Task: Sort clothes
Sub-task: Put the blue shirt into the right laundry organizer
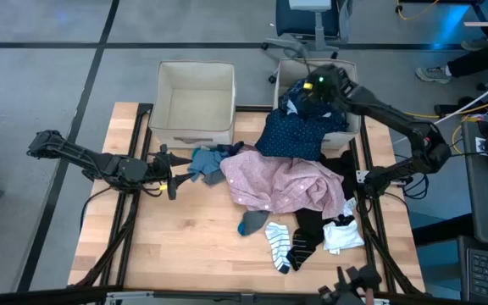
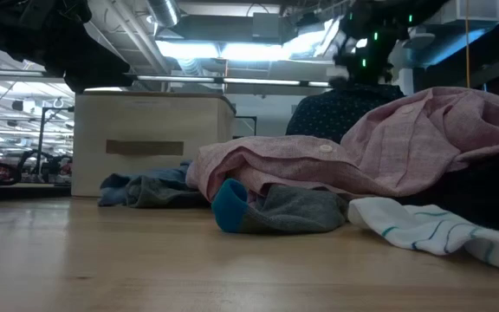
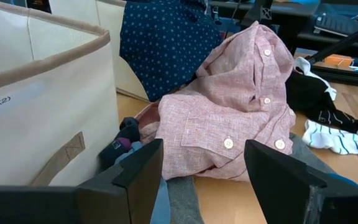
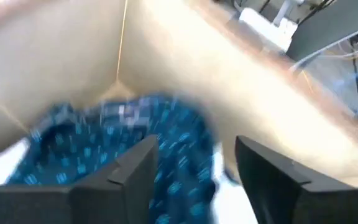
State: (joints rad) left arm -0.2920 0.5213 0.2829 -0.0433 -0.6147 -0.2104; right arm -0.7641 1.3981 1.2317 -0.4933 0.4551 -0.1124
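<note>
The clothes lie in a pile on the wooden table. A pink shirt (image 1: 282,182) is in the middle. A navy dotted top (image 1: 299,131) hangs over the front wall of the right beige bin (image 1: 282,80), its upper part inside. My right gripper (image 1: 306,91) hovers open above that bin, and the top (image 4: 104,149) lies below its fingers in the right wrist view. My left gripper (image 1: 172,178) waits open at the table's left, pointing at a blue-grey garment (image 1: 208,163) and the pink shirt (image 3: 229,106).
The left beige bin (image 1: 195,65) stands at the far edge beside the right one. A teal-toed grey sock (image 1: 252,223), striped socks (image 1: 288,246), a white piece (image 1: 341,235) and black pieces (image 1: 337,169) lie near the front right. Bare wood shows at the front left.
</note>
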